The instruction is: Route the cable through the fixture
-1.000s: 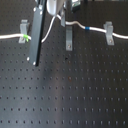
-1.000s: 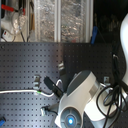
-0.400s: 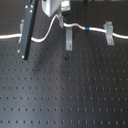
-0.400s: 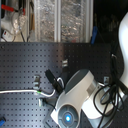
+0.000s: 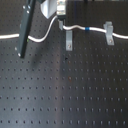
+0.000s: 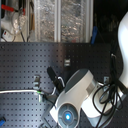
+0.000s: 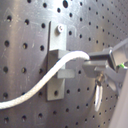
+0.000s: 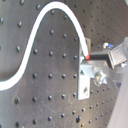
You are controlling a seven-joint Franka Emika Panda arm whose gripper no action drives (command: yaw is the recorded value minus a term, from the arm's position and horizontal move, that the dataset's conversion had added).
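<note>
No readable text/labels. Gripper (image 7: 102, 67) clamps cable (image 5: 80, 27) right by fixture (image 5: 68, 40), cable lying across its top; perforated surface (image 5: 65, 95).

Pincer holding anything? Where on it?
The pincer grips the cable at the stretch lying across the fixture; the tape marks sit elsewhere.
</note>
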